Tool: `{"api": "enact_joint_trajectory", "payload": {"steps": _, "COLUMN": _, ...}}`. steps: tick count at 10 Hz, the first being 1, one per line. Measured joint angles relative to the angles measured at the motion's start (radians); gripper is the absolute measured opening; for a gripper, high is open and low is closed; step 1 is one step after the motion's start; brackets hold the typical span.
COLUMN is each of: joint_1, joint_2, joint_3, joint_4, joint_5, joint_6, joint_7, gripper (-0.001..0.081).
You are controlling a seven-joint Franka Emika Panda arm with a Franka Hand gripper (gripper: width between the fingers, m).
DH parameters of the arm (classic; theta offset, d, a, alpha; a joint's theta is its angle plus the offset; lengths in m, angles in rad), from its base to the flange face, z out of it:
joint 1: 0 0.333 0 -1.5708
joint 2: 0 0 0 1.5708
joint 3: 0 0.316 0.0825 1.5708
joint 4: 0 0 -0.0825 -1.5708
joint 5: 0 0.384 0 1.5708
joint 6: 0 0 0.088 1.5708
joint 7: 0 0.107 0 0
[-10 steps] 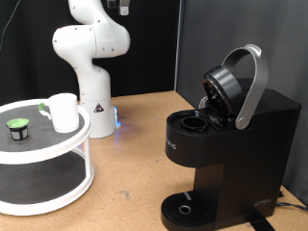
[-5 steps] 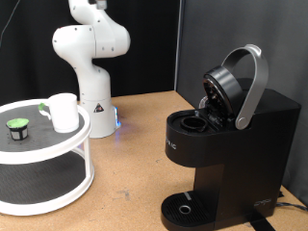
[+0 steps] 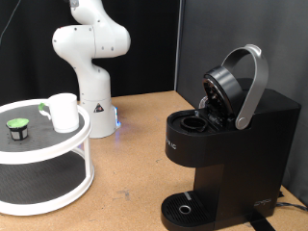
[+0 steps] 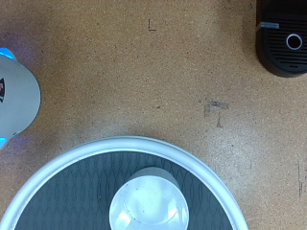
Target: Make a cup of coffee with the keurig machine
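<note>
Gripper not visible in either view; exterior view shows only the arm's base and lower links (image 3: 89, 43), upper part cut off past the top edge, so how far the fingers are parted can't be told, and no object shows between them. Wrist view looks straight down from high above the table (image 4: 144, 86).

Cup (image 3: 64, 112) stands upright on the top tier of a white round two-tier stand (image 3: 48, 178), at about 9 o'clock in the exterior view; in the wrist view it sits at 6 o'clock (image 4: 149, 203), seen from above.

Small dark pod with green top (image 3: 16, 127) rests on the same tier, just beside the cup, apart from it.

Keurig machine (image 3: 231, 144) at 4 o'clock in exterior view, silver handle and lid raised, pod chamber open. Round drip tray (image 3: 185, 209) at its base bare. In the wrist view only the machine's base edge shows at 2 o'clock (image 4: 283, 36).
</note>
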Motion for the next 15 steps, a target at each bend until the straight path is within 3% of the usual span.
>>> {"api": "enact_joint_trajectory", "payload": {"steps": 3, "joint_1": -0.011, "joint_2": 0.001, "joint_3": -0.032, "joint_4": -0.006, "joint_5": -0.026, "joint_6": 0.0, "joint_7": -0.001, "gripper": 0.0803}}
{"api": "enact_joint_trajectory", "payload": {"steps": 9, "joint_1": -0.037, "joint_2": 0.005, "joint_3": -0.192, "joint_4": 0.025, "joint_5": -0.144, "joint_6": -0.004, "joint_7": -0.124, "gripper": 0.0803}}
{"api": "enact_joint_trajectory", "payload": {"steps": 13, "joint_1": -0.037, "joint_2": 0.031, "joint_3": -0.217, "joint_4": 0.048, "joint_5": -0.168, "joint_6": -0.015, "joint_7": -0.131, "gripper": 0.0803}}
{"api": "enact_joint_trajectory", "payload": {"steps": 15, "joint_1": -0.028, "joint_2": 0.017, "joint_3": -0.229, "joint_4": 0.025, "joint_5": -0.162, "joint_6": 0.035, "joint_7": -0.227, "gripper": 0.0803}}
